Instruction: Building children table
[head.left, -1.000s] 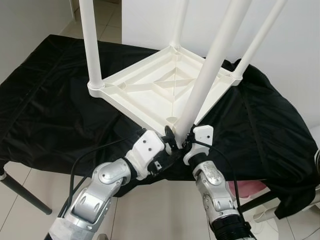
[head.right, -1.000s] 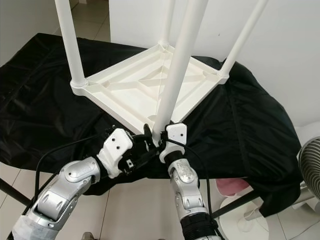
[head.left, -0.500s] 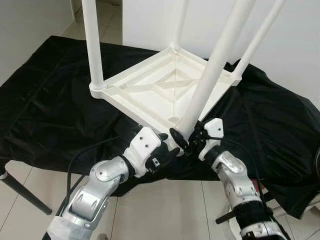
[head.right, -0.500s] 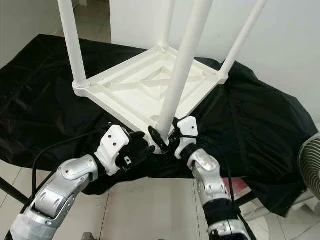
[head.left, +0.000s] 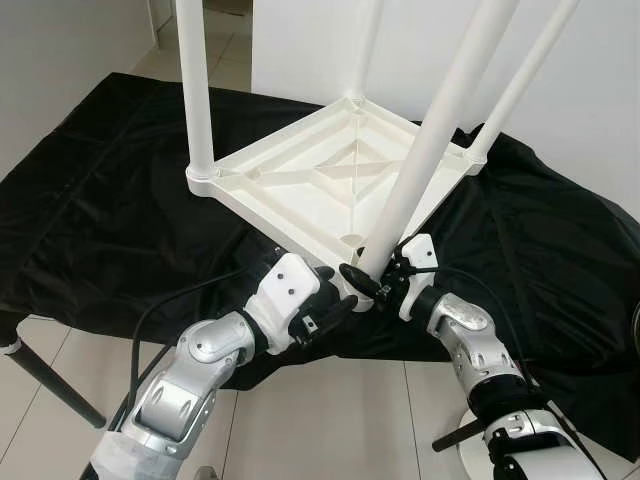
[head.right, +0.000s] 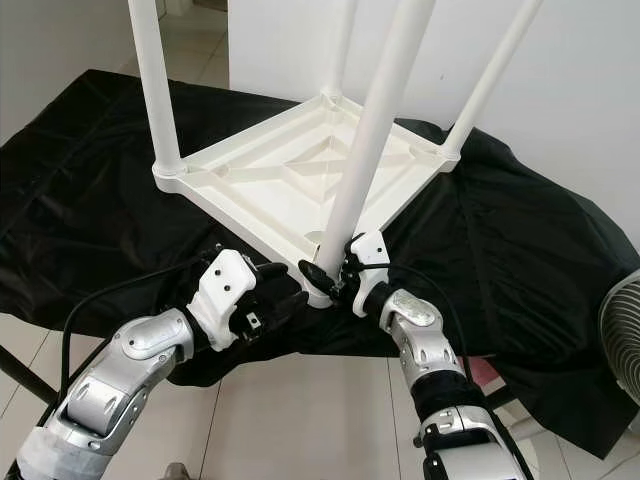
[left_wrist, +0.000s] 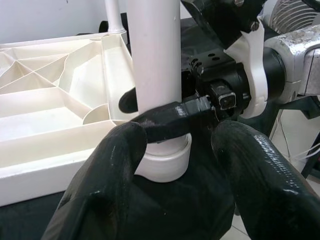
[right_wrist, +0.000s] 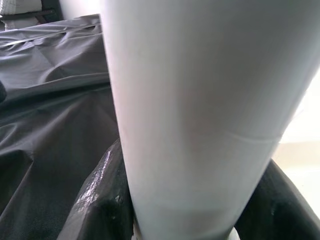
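Note:
A white plastic children's table (head.left: 300, 190) lies upside down on a black cloth (head.left: 100, 200), its legs pointing up. The near leg (head.left: 430, 150) stands in the front corner socket (left_wrist: 167, 160). My right gripper (head.left: 372, 274) is shut on this leg just above the socket; one of its black fingers (left_wrist: 170, 120) wraps across the front of the leg. In the right wrist view the leg (right_wrist: 200, 110) sits tight between the fingers (right_wrist: 100, 200). My left gripper (head.left: 338, 290) is open just in front of the same corner, its fingers (left_wrist: 107, 190) spread apart and holding nothing.
The cloth-covered surface ends just behind my forearms, with tiled floor (head.left: 330, 420) below. A dark support leg (head.left: 50, 385) stands at the lower left. A white fan (head.right: 625, 330) is at the right edge. A white wall (head.left: 600, 100) rises behind the table.
My right forearm has swung out to the right, and its gripper now holds the leg base from the right side. The left gripper stays by the corner. The camera has shifted slightly.

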